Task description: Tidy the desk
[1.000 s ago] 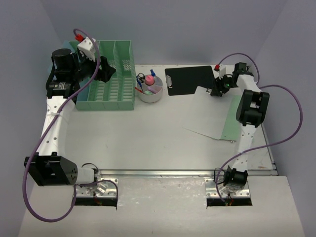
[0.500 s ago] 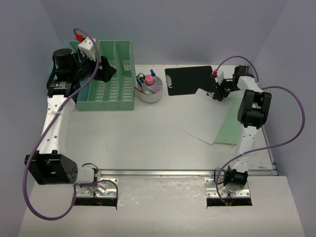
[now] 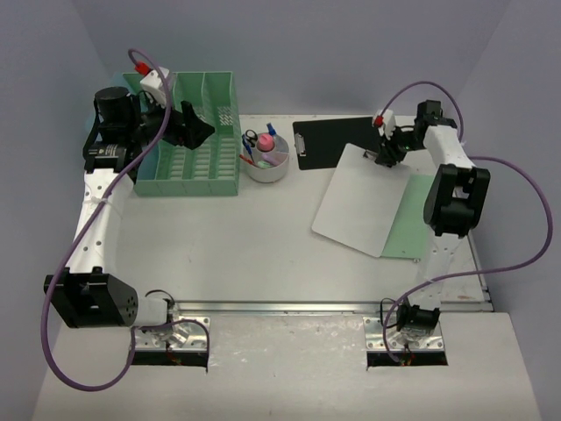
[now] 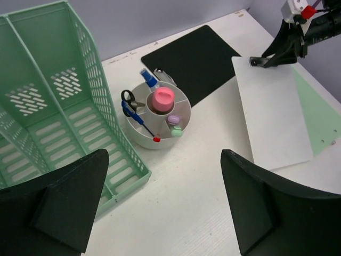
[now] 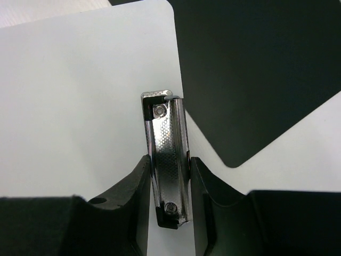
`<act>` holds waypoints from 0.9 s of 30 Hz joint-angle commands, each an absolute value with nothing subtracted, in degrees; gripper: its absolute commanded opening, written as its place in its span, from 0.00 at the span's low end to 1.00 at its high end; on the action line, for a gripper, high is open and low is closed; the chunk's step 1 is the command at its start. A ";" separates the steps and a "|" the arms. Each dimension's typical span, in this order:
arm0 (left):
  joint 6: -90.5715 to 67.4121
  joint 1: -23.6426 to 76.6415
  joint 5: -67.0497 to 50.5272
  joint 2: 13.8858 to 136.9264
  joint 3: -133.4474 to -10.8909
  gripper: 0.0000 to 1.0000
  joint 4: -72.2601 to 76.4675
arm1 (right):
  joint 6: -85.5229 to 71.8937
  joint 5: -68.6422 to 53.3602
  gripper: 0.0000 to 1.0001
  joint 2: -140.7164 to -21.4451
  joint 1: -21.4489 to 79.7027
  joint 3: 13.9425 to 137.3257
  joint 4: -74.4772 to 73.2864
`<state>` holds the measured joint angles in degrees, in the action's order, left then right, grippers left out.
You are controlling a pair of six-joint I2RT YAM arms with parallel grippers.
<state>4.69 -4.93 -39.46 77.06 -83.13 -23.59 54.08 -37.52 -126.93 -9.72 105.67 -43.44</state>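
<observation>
The white desk carries a white clipboard at the right. It lies partly over a green sheet and touches a black clipboard. My right gripper is shut on the white clipboard's metal clip, with the jaws pressed against both its sides. My left gripper is open and empty, held above the desk beside the mint-green file rack. In the left wrist view its jaws stand wide apart over the rack and the desk.
A round white organizer with scissors, pens and a pink item stands between the rack and the black clipboard. Lavender walls enclose the desk. A metal rail runs along its front edge. The rack also shows in the left wrist view.
My right gripper has swung the white clipboard's near end to the left, uncovering more of the green sheet. The left gripper has shifted slightly right.
</observation>
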 commanded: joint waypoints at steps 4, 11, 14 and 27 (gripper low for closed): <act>1.32 -3.26 -43.68 75.59 -82.44 0.83 -22.06 | 54.58 -43.59 0.01 -117.69 -5.81 107.67 -43.33; 2.63 3.94 -38.77 77.25 -84.11 0.82 -24.51 | 55.20 -45.00 0.01 -109.79 -0.44 101.79 -39.21; 2.37 7.37 -35.95 78.66 -84.90 0.82 -24.70 | 55.90 -45.44 0.01 -106.44 2.10 99.15 -37.80; -5.79 18.80 -31.46 87.62 -86.22 0.81 -19.60 | 59.93 -47.81 0.01 -92.29 9.92 85.36 -33.40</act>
<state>-2.35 17.26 -31.97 86.54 -83.20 -23.14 57.76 -44.82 -96.49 8.16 87.15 -36.45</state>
